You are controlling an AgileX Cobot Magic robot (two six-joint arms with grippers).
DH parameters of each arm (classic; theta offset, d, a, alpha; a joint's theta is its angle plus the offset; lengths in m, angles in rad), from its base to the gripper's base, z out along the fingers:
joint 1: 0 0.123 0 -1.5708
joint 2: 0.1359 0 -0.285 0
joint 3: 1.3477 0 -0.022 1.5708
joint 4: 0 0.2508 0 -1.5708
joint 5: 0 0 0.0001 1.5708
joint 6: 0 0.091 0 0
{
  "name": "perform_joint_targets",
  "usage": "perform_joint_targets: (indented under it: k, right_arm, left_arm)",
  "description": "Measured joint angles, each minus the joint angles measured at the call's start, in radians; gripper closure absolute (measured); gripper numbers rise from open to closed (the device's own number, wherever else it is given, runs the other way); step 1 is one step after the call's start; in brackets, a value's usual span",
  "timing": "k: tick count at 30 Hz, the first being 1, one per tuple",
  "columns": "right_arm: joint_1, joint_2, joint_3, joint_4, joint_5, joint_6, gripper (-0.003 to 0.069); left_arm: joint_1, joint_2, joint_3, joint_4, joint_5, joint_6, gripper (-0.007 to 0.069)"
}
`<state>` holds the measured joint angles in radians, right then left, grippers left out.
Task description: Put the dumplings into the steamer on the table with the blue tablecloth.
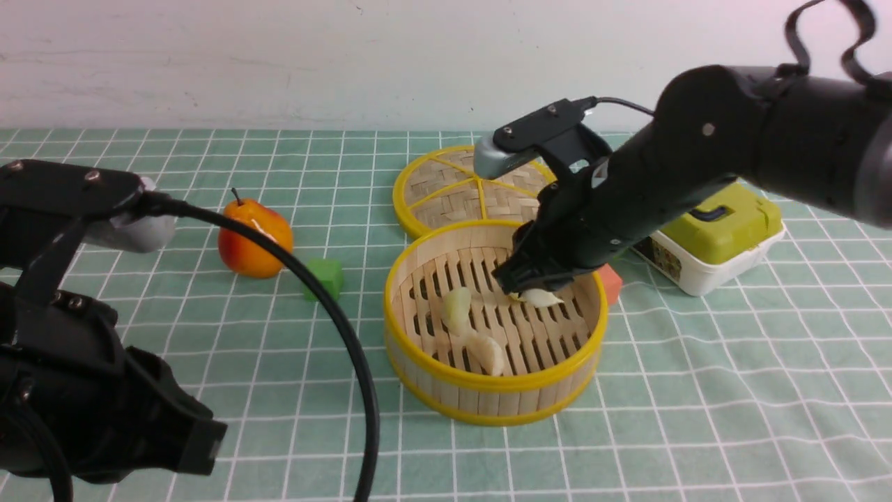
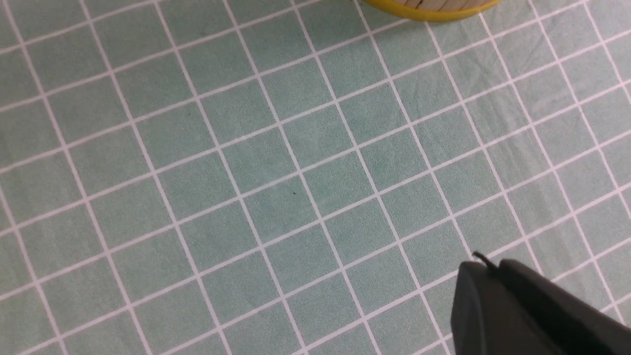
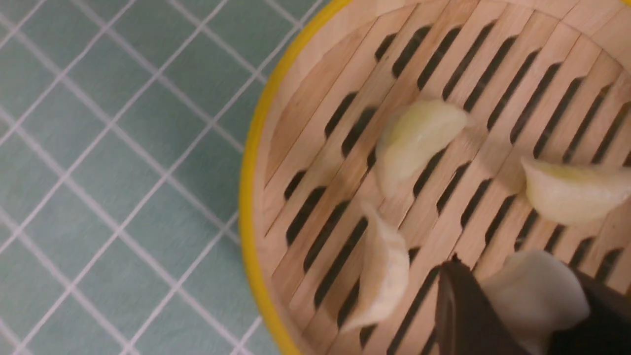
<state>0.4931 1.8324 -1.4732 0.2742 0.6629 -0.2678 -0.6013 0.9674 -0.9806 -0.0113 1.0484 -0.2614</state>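
Note:
The round bamboo steamer (image 1: pixel 488 380) stands mid-table on the blue tablecloth (image 1: pixel 697 390). My right gripper (image 1: pixel 533 287) is above it, shut on a pale dumpling (image 1: pixel 542 298). In the right wrist view that dumpling (image 3: pixel 535 296) sits between the dark fingers of the gripper (image 3: pixel 517 276), over the slatted floor. Three more dumplings lie on the slats (image 3: pixel 414 138), (image 3: pixel 382 276), (image 3: pixel 572 195); the front view shows two of them (image 1: pixel 456 307), (image 1: pixel 488 352). My left gripper (image 2: pixel 488 266) is shut and empty, over bare cloth, a little way from the steamer's yellow rim (image 2: pixel 429 10).
The flat woven lid (image 1: pixel 460 185) lies behind the steamer. An orange-red fruit (image 1: pixel 254 237) and a green cube (image 1: pixel 326 277) sit to the left. An orange cube (image 1: pixel 610 282) and a white box with a green lid (image 1: pixel 718 237) sit to the right.

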Motion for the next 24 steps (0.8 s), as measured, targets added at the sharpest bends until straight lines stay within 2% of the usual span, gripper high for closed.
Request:
perform_joint_targets:
  k: [7, 9, 13, 17, 19, 24]
  right_arm:
    - [0.0, 0.169, -0.025, -0.01, -0.05, 0.071, 0.0471]
    - [0.0, 0.185, -0.03, -0.008, -0.067, 0.085, 0.0444]
    - [-0.003, 0.182, -0.065, -0.023, -0.001, 0.098, 0.034]
    - [-0.005, 0.116, -0.093, -0.028, 0.084, 0.098, 0.0303]
    - [-0.005, 0.042, -0.095, -0.032, 0.122, 0.098, 0.0306]
    - [-0.005, -0.166, 0.002, -0.04, 0.125, 0.098, 0.0375]
  left_arm:
    - [0.0, -0.019, 0.027, 0.024, -0.022, -0.002, 0.0603]
    - [0.0, -0.039, 0.053, 0.039, -0.033, -0.002, 0.0601]
    - [0.0, -0.103, 0.116, 0.067, -0.068, -0.002, 0.06]
    - [0.0, -0.181, 0.16, 0.075, -0.101, -0.002, 0.06]
    - [0.0, -0.254, 0.191, 0.076, -0.128, -0.002, 0.06]
    - [0.0, -0.47, 0.312, 0.08, -0.244, -0.026, 0.06]
